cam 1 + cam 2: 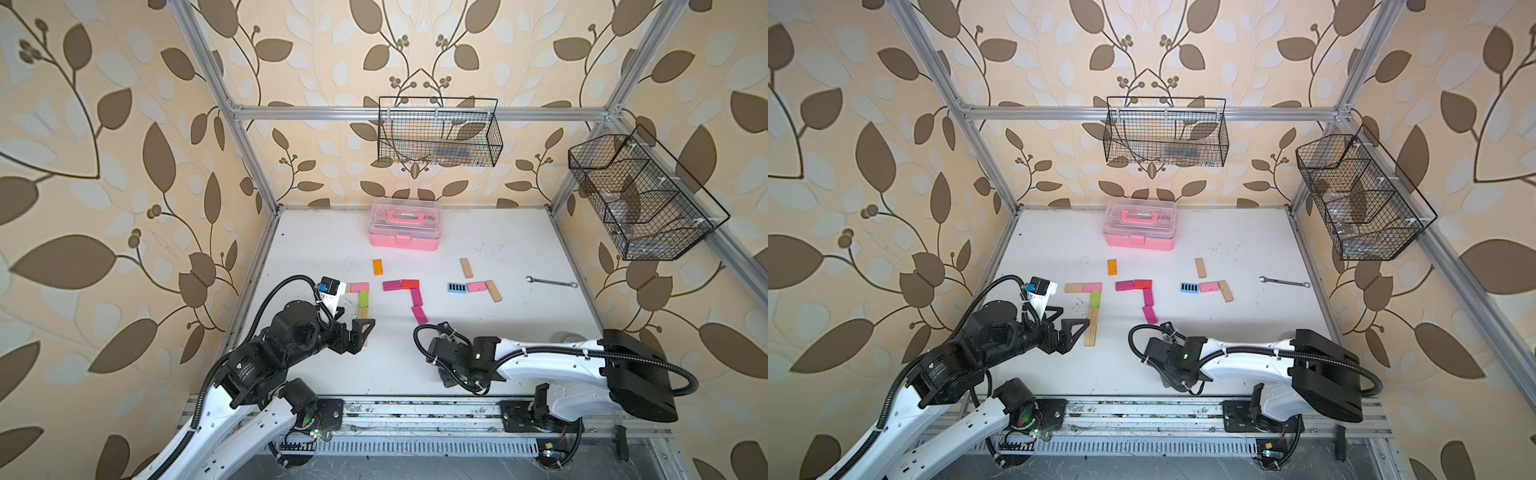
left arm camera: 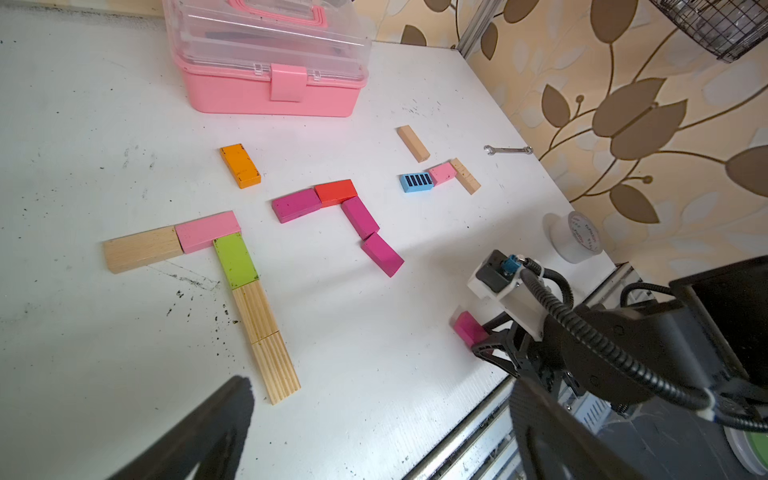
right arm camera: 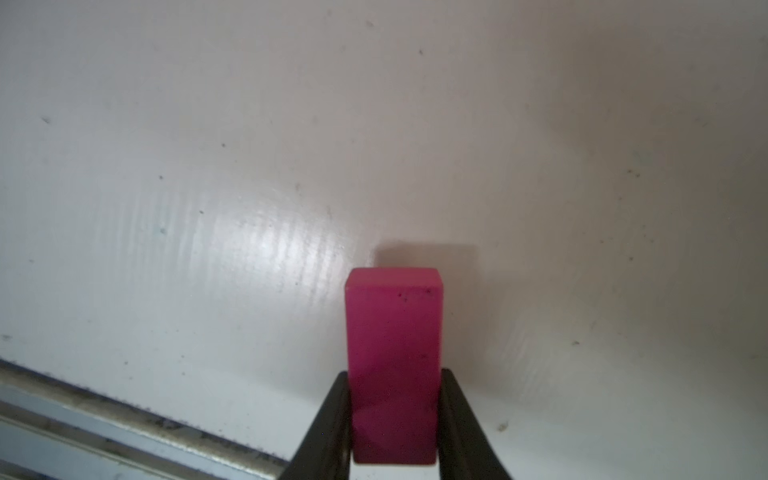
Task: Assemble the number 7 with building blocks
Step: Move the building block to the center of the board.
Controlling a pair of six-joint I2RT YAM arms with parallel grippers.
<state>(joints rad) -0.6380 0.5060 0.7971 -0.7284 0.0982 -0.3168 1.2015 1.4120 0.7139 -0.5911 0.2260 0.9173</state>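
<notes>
In the right wrist view my right gripper (image 3: 395, 374) is shut on a magenta block (image 3: 392, 332), gripped by its long sides just above the white table. The left wrist view shows that block (image 2: 467, 328) near the table's front edge. Three groups of building blocks lie flat. A wood, pink, green and wood 7 (image 1: 1095, 299) lies at the left. A magenta and red 7 (image 1: 1142, 284) lies in the middle, its lowest block askew. A blue-striped, pink and wood row (image 1: 1209, 286) lies at the right. My left gripper (image 1: 1069, 320) hangs open beside the left 7's stem.
Loose orange (image 1: 1112, 267) and wood (image 1: 1200, 268) blocks lie behind the groups. A pink case (image 1: 403, 230) stands at the back and a wrench (image 1: 550, 282) lies at the right. A tape roll (image 2: 575, 237) sits near the front right corner. Wire baskets (image 1: 438, 133) hang on the frame.
</notes>
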